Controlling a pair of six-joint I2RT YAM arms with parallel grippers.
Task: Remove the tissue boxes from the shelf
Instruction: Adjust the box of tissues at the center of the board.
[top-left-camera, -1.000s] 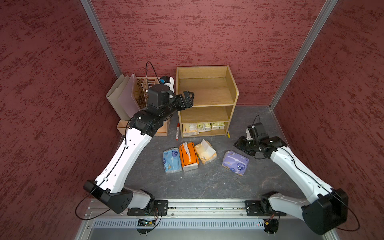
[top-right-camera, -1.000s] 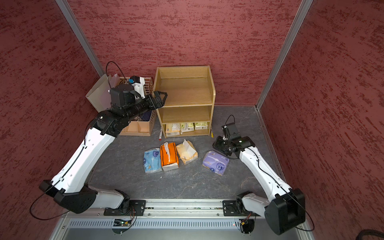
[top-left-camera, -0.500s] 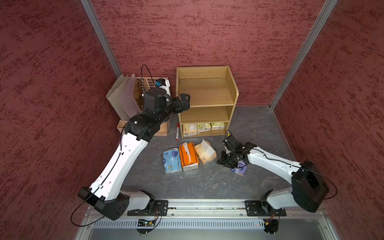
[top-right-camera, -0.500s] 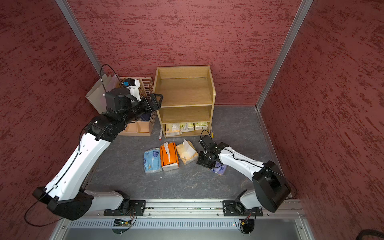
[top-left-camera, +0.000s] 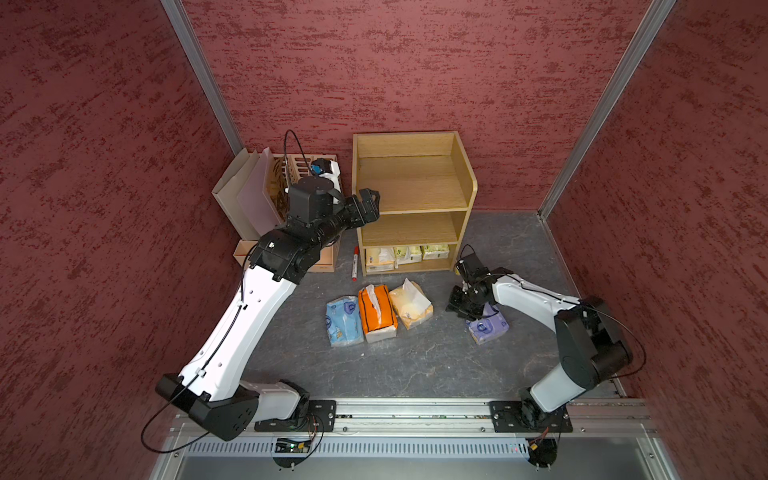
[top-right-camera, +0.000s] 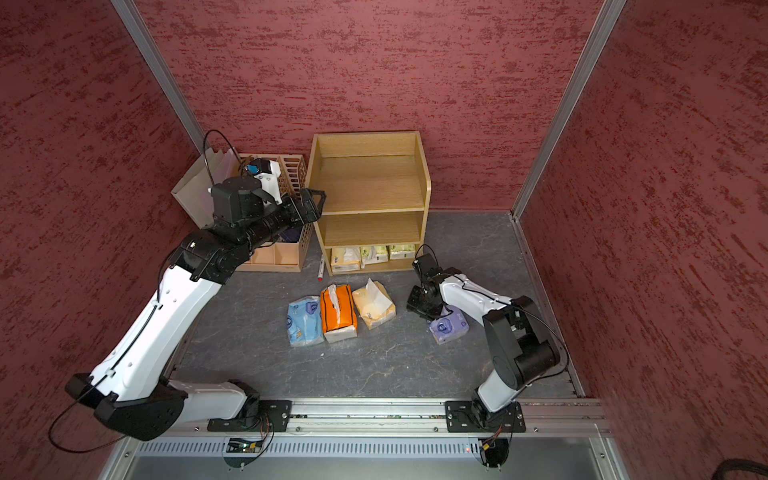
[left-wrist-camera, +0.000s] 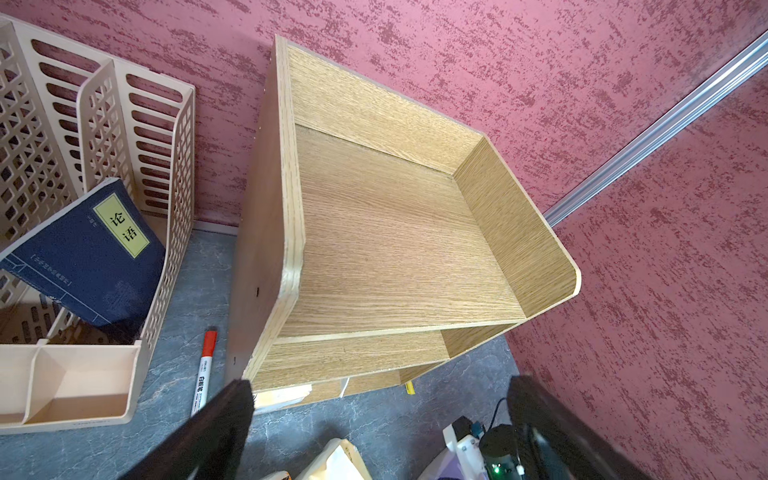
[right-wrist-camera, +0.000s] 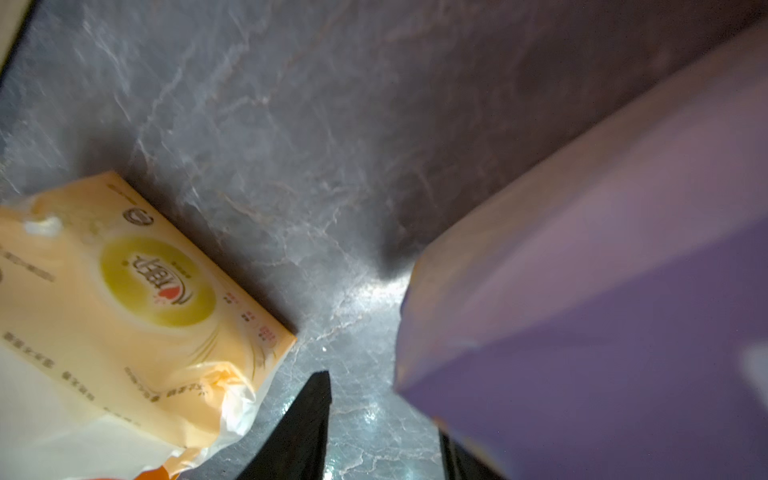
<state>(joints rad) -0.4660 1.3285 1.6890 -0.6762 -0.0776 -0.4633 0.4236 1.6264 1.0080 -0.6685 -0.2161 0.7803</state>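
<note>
**Hidden and cropped parts.** The lilac pack (top-left-camera: 487, 329) lies at 3 o'clock of the pale yellow-orange pack (top-left-camera: 412, 308). In both top views its 11 o'clock end is hidden beneath the right gripper (top-left-camera: 459, 305), whose fingertips cannot be seen there. In the right wrist view the lilac pack is blurred, cropped by the frame and covers most of one gripper finger (right-wrist-camera: 453, 457). The pale yellow-orange pack is likewise cropped.

The three tissue packs (top-left-camera: 409, 254) on the bottom tier of the shelf (top-left-camera: 415, 187) show only their front ends, and their print is too small to read. The left arm (top-left-camera: 249, 316) masks part of the file organizer (top-left-camera: 280, 174) at the shelf's 9 o'clock.
</note>
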